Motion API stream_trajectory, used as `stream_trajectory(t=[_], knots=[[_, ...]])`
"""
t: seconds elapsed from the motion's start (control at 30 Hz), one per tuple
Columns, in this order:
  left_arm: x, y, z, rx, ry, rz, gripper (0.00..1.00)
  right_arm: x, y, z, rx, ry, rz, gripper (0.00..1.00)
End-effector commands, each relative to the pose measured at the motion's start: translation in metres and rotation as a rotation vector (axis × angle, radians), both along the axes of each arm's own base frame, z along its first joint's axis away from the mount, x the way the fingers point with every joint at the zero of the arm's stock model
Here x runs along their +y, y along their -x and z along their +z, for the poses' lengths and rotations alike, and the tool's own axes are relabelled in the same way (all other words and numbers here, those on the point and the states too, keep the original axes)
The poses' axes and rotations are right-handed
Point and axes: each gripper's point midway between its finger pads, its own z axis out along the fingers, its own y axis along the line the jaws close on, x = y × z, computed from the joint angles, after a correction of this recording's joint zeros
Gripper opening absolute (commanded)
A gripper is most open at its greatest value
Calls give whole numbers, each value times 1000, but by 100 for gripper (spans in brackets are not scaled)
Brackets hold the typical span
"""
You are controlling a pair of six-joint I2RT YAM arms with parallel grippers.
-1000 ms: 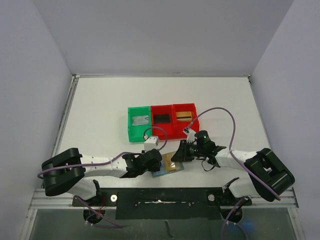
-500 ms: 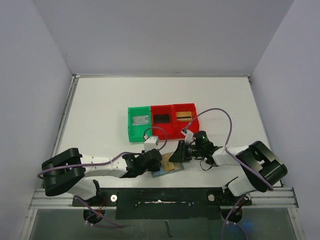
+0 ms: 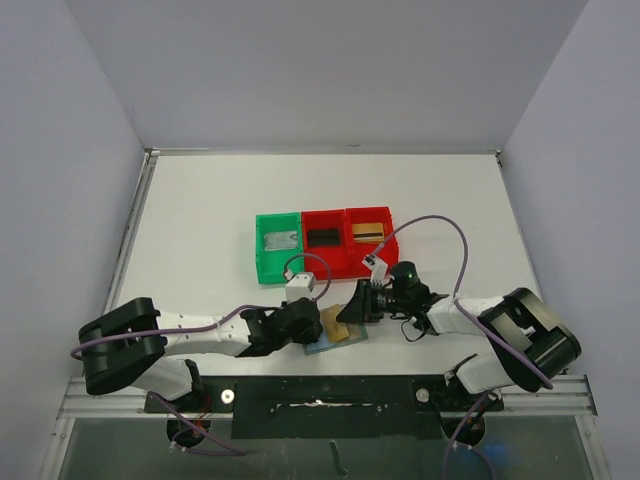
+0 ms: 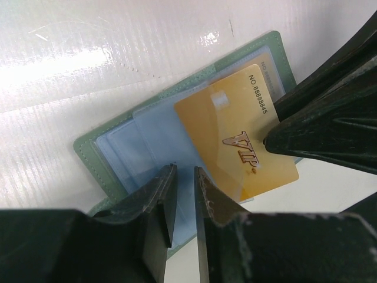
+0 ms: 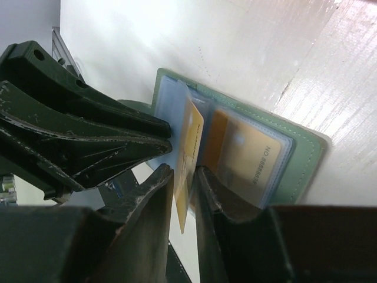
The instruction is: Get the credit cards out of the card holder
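Note:
The card holder (image 3: 340, 343) lies open near the table's front edge, a grey-green cover (image 4: 88, 154) (image 5: 306, 154) with clear blue sleeves. A gold credit card (image 4: 232, 132) (image 5: 187, 154) marked VIP sticks halfway out of a sleeve. My right gripper (image 3: 352, 308) (image 5: 184, 172) is shut on that card's outer edge, and its fingers (image 4: 318, 127) show in the left wrist view. My left gripper (image 3: 308, 325) (image 4: 184, 172) pinches the clear sleeves with its jaws almost together. A second gold credit card (image 5: 247, 154) rests inside a sleeve.
Behind the holder stand three open bins in a row: a green bin (image 3: 277, 246) with a silver-grey card, a red bin (image 3: 323, 242) with a black card, and another red bin (image 3: 369, 236) with a gold card. Grey walls enclose the table.
The right arm's elbow has drawn in towards the middle. The gold card stands a little further out of the holder. The left arm has barely moved.

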Motion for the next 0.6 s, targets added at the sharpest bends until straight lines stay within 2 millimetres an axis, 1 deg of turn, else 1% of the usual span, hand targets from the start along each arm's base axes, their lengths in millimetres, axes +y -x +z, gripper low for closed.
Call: stream_trajectory(t=[0.0,0.2,0.27,0.47,0.57], knots=[[2,6,-3,30,22,-14,19,6,-5,8,-46,-37,20,23],[9,6,-8,38,-12,2,19,9,-4,7,-38,-58,29,25],[9,7,-9,41,-5,5,19,9,-6,6,-31,-46,22,25],[11,7,-11,44,-12,8,19,11,-4,-1,-6,-51,31,23],[10,8,-10,47,-12,6,19,14,-5,-1,-1,-62,37,22]])
